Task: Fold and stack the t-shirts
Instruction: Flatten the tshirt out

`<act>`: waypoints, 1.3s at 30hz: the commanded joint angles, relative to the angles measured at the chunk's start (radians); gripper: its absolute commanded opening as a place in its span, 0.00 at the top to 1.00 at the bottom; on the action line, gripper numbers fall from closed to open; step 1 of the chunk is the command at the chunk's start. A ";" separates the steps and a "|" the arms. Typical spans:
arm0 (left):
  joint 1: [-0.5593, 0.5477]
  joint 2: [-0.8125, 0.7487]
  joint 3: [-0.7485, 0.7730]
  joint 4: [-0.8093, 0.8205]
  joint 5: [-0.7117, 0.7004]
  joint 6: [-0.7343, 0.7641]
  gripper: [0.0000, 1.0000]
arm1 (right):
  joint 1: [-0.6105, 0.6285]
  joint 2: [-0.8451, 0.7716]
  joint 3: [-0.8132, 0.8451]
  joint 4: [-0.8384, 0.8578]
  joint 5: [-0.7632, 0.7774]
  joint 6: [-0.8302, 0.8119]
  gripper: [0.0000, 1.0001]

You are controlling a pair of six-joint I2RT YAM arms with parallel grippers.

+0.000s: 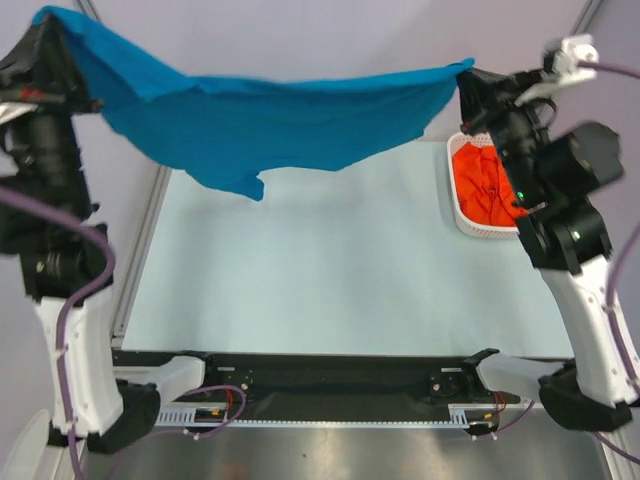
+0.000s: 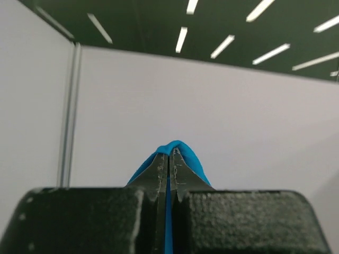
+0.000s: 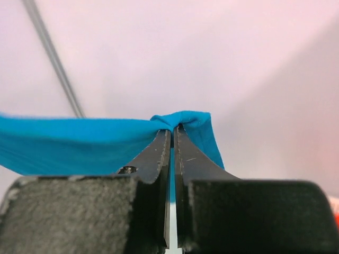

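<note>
Pale tabletop [image 1: 300,290] spreads below us, with grey partition walls behind it. We hold the blue t-shirt [image 1: 280,125] stretched in the air between both arms. It sags at its centre, and one flap hangs lower toward the left. The top view gives us that whole span, while each wrist view shows only a pinch.

Our left gripper [image 2: 169,154] has its jaws pressed together on a fold of blue cloth, with ceiling lights [image 2: 183,38] above. Our right gripper [image 3: 172,132] is clamped the same way on a corner, the cloth running off to its left.

The top view shows the orange-red t-shirt [image 1: 485,185], crumpled inside the white basket [image 1: 468,228] at the table's right edge beside the right arm. The hanging hem stays well apart from the surface, and the basket sits off to the side of it.
</note>
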 commanded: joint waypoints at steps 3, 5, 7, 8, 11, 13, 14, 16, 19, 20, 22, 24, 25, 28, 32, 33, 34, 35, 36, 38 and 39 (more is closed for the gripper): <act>0.011 -0.139 -0.065 0.076 -0.044 0.082 1.00 | 0.156 -0.121 -0.088 0.122 0.140 -0.190 1.00; 0.011 -0.206 -0.065 0.092 -0.066 0.096 1.00 | 0.193 -0.184 -0.096 0.119 0.184 -0.206 1.00; 0.011 -0.242 -0.080 0.116 -0.095 0.124 0.99 | 0.225 -0.229 -0.140 0.132 0.232 -0.204 1.00; 0.011 -0.269 -0.090 0.124 -0.109 0.132 1.00 | 0.231 -0.265 -0.157 0.144 0.250 -0.203 1.00; 0.011 -0.282 -0.140 0.149 -0.150 0.158 1.00 | 0.234 -0.287 -0.218 0.138 0.342 -0.203 1.00; 0.011 -0.265 -0.194 0.153 -0.114 0.181 1.00 | 0.234 -0.286 -0.275 0.141 0.413 -0.194 1.00; 0.011 -0.256 -0.243 0.159 -0.098 0.184 1.00 | 0.234 -0.272 -0.298 0.155 0.462 -0.181 1.00; 0.011 -0.225 -0.304 0.205 -0.083 0.178 1.00 | 0.233 -0.243 -0.326 0.149 0.496 -0.167 1.00; 0.010 -0.145 -0.405 0.221 -0.037 0.166 1.00 | 0.190 -0.185 -0.422 0.204 0.519 -0.141 1.00; 0.010 -0.125 -0.439 0.257 -0.040 0.156 1.00 | 0.163 -0.163 -0.465 0.210 0.499 -0.115 1.00; 0.010 -0.037 -0.533 0.277 -0.038 0.141 1.00 | 0.103 -0.102 -0.554 0.283 0.455 -0.078 1.00; 0.010 0.026 -0.630 0.339 -0.049 0.124 1.00 | 0.057 -0.047 -0.669 0.378 0.429 -0.052 1.00; 0.010 0.087 -0.668 0.375 -0.049 0.123 1.00 | 0.049 0.022 -0.695 0.444 0.433 -0.043 1.00; 0.011 0.204 -0.766 0.484 -0.052 0.116 1.00 | 0.015 0.160 -0.755 0.529 0.390 -0.026 1.00; 0.013 0.432 -0.769 0.580 -0.067 0.068 1.00 | -0.025 0.391 -0.715 0.686 0.369 -0.058 1.00; 0.015 0.480 -0.746 0.577 -0.058 0.063 1.00 | -0.039 0.432 -0.693 0.690 0.355 -0.052 1.00; 0.016 0.519 -0.720 0.568 -0.049 0.064 1.00 | -0.063 0.478 -0.639 0.687 0.343 -0.049 1.00; 0.016 0.553 -0.697 0.569 -0.045 0.064 1.00 | -0.071 0.542 -0.611 0.692 0.331 -0.051 1.00; 0.016 0.635 -0.644 0.566 -0.040 0.063 1.00 | -0.082 0.578 -0.588 0.698 0.321 -0.052 1.00; 0.022 0.714 -0.575 0.526 -0.008 0.020 1.00 | -0.109 0.634 -0.504 0.684 0.291 -0.051 1.00; 0.024 0.787 -0.486 0.493 0.017 0.014 1.00 | -0.120 0.682 -0.481 0.675 0.281 -0.052 1.00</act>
